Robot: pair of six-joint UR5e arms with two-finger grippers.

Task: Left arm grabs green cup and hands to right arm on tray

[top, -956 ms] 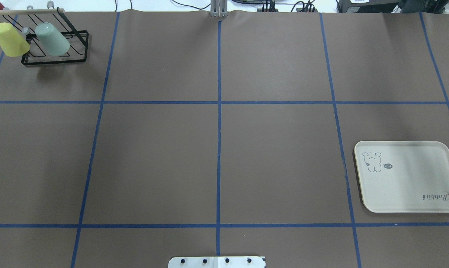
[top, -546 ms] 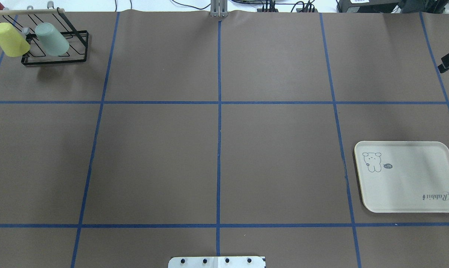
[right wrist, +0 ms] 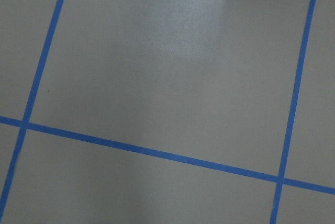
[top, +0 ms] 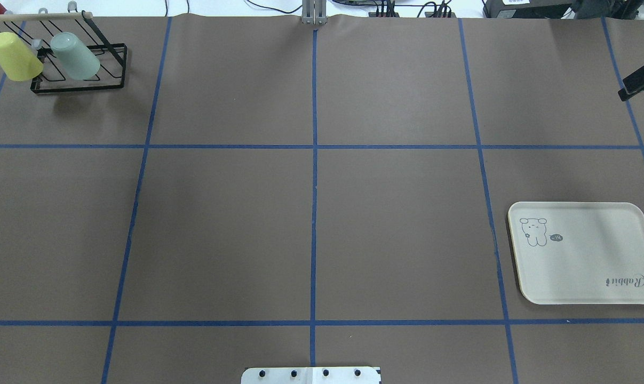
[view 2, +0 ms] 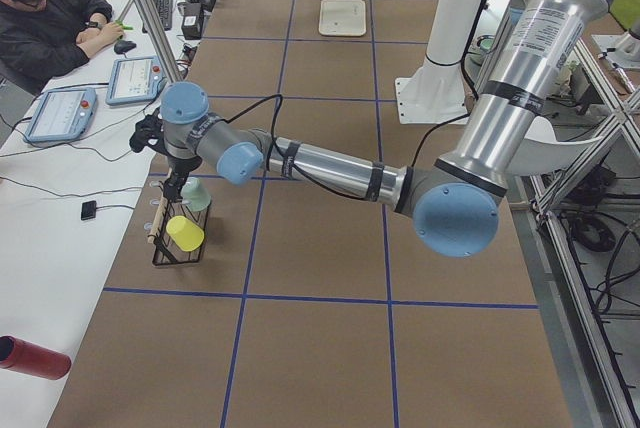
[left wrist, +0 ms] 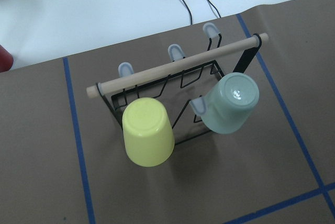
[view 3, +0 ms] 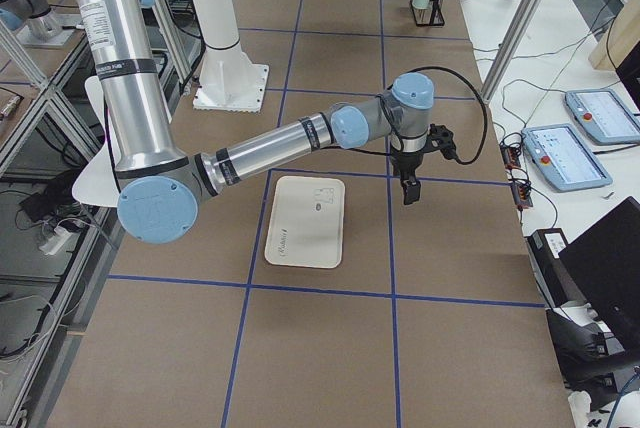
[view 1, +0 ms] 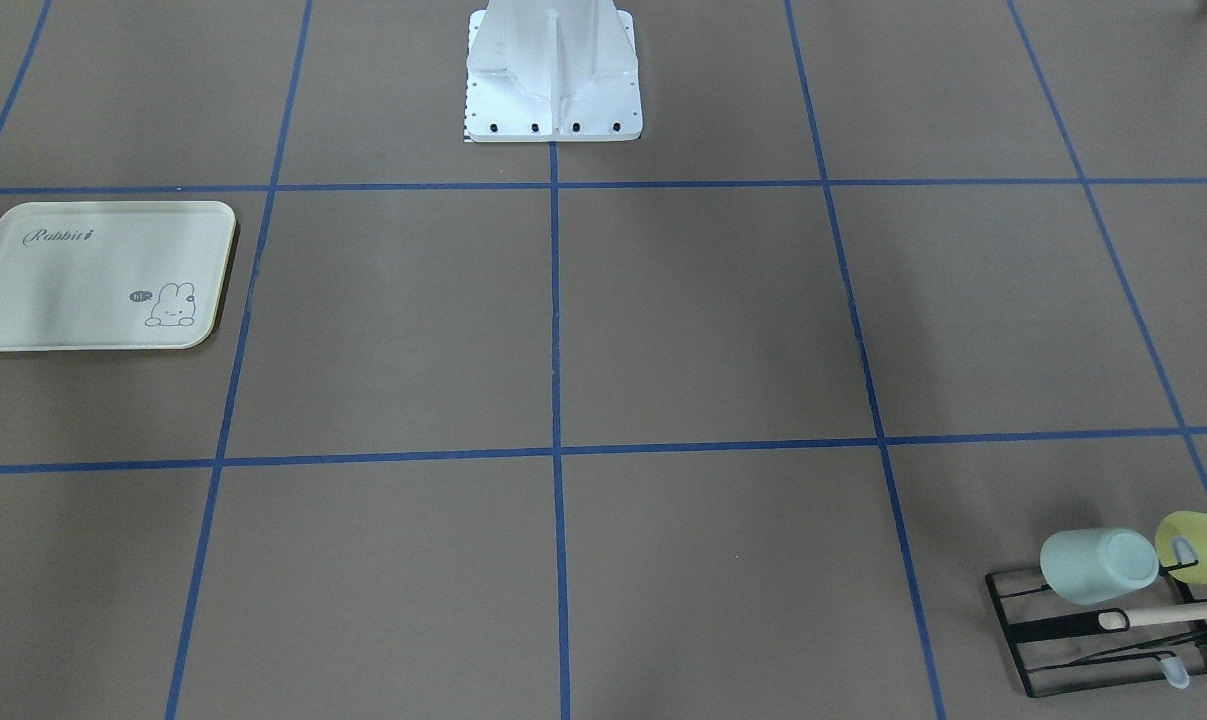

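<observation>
Heads up, you're basically at the very start here, nothing on the list is done yet. The green cup hangs on the rack at the far left corner of the table, ungrabbed. The left arm is stretched out over that corner with its gripper hanging just above the rack. It only shows from the side camera, the fingers are spread wide, and I don't see it touching the cup.

The right arm is out by the right edge with its gripper pointing down near the tray, holding nothing. Its fingers are wide open too. The tray sits by the right edge, toward the robot.

So you've got the grab, the handover and the drop on the tray all left to do.

The cup itself is pale mint, smooth, no handle and slightly tapered. It's slung mouth-down and tilted on a peg, base facing the left wrist camera, right beside a yellow cup of similar size.
</observation>
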